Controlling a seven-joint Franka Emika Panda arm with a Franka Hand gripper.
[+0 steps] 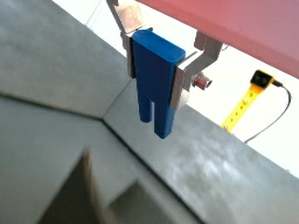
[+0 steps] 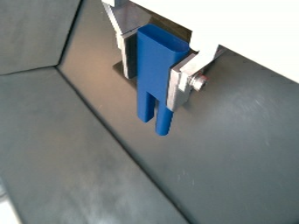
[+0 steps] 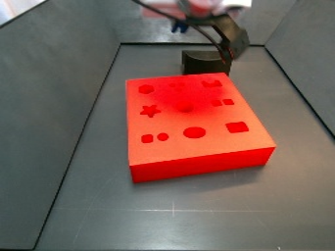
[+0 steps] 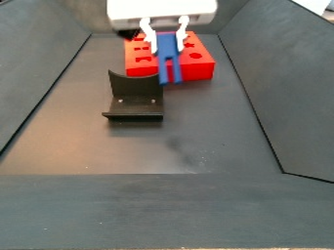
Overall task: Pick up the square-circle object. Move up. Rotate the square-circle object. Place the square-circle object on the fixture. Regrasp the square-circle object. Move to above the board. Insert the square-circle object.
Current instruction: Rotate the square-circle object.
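The hand (image 4: 166, 39) is gripping the upper end of the square-circle object (image 4: 167, 59) between closed fingers (image 2: 177, 85), holding its long axis tilted and clear of the floor, just beside the fixture (image 4: 132, 96) and in front of the board (image 4: 196, 57).

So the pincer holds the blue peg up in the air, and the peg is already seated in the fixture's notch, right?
Not seated. In a side view the pincer holds the blue peg in the air, beside and clear of the fixture, whose notch is empty.
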